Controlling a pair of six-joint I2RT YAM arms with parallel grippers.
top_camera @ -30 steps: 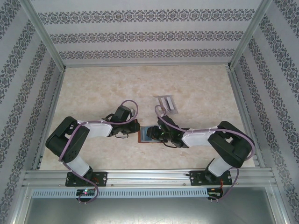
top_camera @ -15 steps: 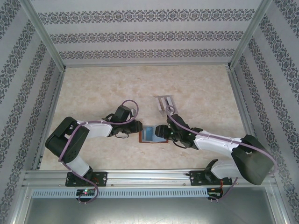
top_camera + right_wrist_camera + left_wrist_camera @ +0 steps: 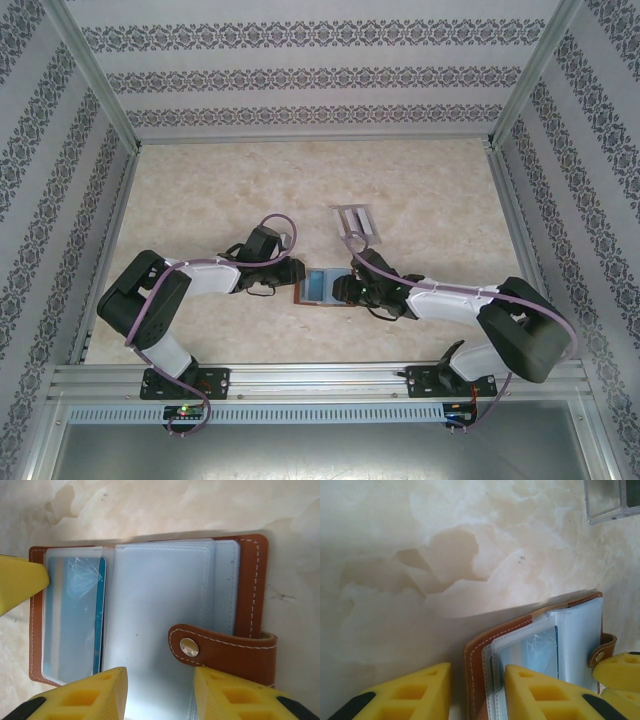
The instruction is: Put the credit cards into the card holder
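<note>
The card holder [image 3: 320, 288] lies open on the table between both grippers, a brown leather wallet [image 3: 247, 580] with clear sleeves and a snap tab [image 3: 225, 647]. One pale bluish credit card [image 3: 75, 625] sits inside the left sleeve, also visible in the left wrist view [image 3: 535, 650]. My left gripper [image 3: 477, 672] is open and straddles the wallet's stitched left edge, one finger [image 3: 545, 692] over the sleeves. My right gripper [image 3: 160, 675] is open over the middle sleeve, its right finger [image 3: 235, 695] beside the tab. In the top view the left gripper [image 3: 293, 275] and right gripper [image 3: 343, 290] flank the wallet.
A grey slotted rack [image 3: 357, 220] lies just behind the wallet; its corner shows in the left wrist view [image 3: 612, 500]. The table is marbled beige [image 3: 220, 190], enclosed by patterned walls and an aluminium rail along the near edge.
My right gripper has drawn back rightward off the wallet, uncovering more of the sleeves, and its elbow has swung out to the right. The left arm and the wallet have stayed still.
</note>
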